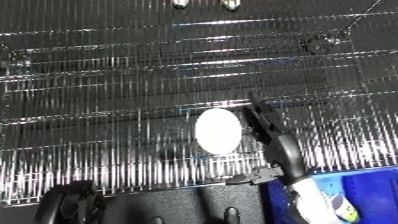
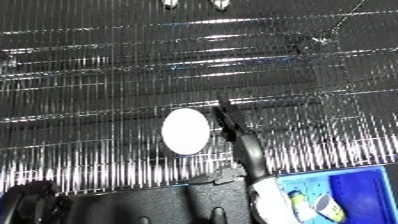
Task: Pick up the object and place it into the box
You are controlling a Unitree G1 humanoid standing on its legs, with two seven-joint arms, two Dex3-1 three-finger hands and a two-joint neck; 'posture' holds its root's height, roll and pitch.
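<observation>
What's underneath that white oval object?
The white oval object lies on a dark wire-grid surface. The grid directly beneath it is covered. The right hand reaches beside it.

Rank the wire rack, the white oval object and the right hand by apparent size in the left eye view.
1. Wire rack, filling most of the view.
2. Right hand.
3. White oval object.
The hand looks clearly larger than the oval.
</observation>
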